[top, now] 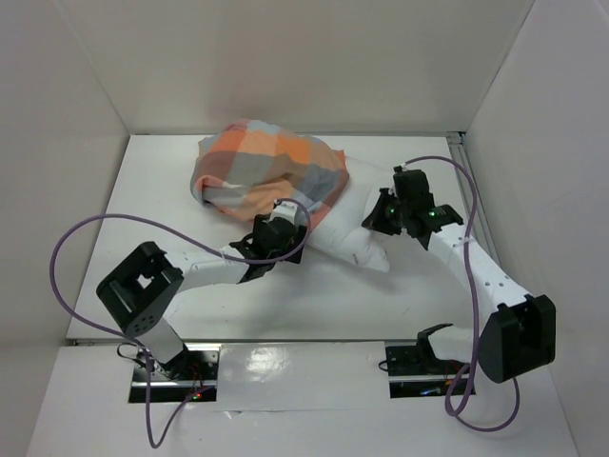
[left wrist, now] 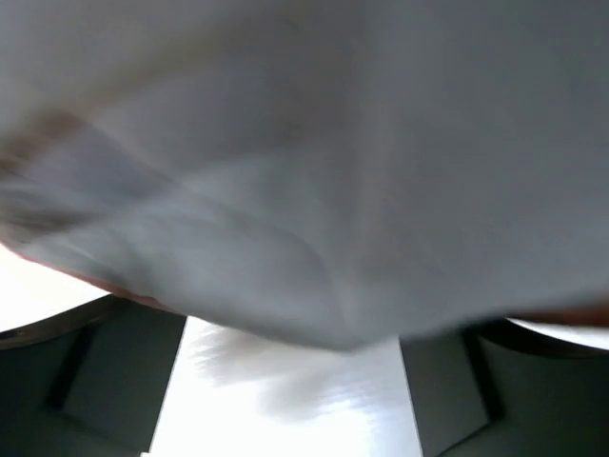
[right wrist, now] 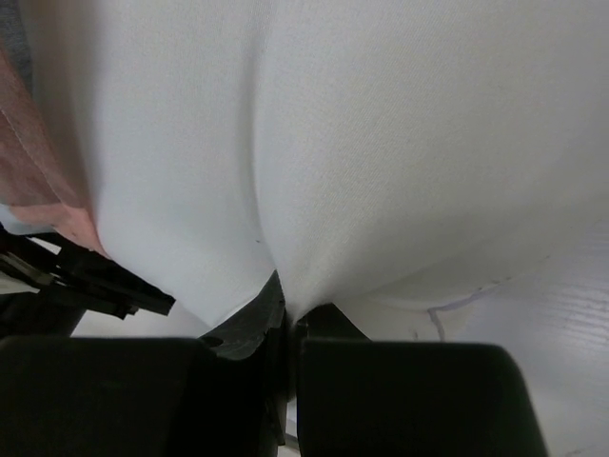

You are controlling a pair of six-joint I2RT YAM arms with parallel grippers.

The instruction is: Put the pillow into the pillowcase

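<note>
Nearest, the right pincer (right wrist: 285, 319) is seen pressed together on a fold of the pillow (top: 354, 238), so only a thin pinch of its skin is held. If a push toward the far side is given w/ that grip, the fold is likely to be tugged free, or the filling bunched up instead of driven in. The left pincer (left wrist: 295, 347) is seen spread, w/ blurred cloth draped across its view & nothing clamped between the fingers, so the mouth of the pillowcase (top: 271, 167) is prob. not being held. W/o that hold the whole sack can be shoved along the surface (top: 162, 190) w/ the pillow rather than slid over it. Further out, a good part of the pillow is seen outside the sack, its near-right end lying on the surface, the rest covered by the checked cloth heaped toward the far wall. The hem may be rolled under & the opening jammed, esp. at the corners.
</note>
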